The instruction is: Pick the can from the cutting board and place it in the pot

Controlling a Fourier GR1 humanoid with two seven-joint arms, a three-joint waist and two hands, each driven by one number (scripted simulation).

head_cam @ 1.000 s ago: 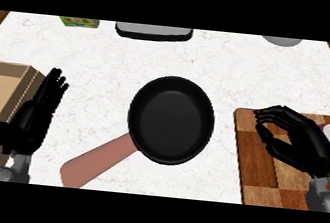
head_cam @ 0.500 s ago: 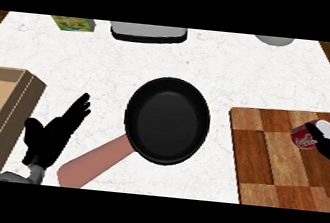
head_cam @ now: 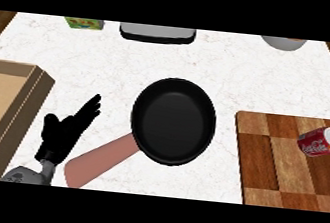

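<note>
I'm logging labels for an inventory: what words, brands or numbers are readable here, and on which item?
On the can, lying on its side on the cutting board: white script on red, the Coca-Cola logo.
On the green box at the counter's far edge: print too small to read.
No other writing shows.

White marbled counter (head_cam: 260,77) bearing, along its far edge, a green-yellow packet (head_cam: 84,23), a grey-and-black container (head_cam: 157,33) and a pale bowl (head_cam: 284,42); an open tan box (head_cam: 4,113) sits at its left edge.
</note>
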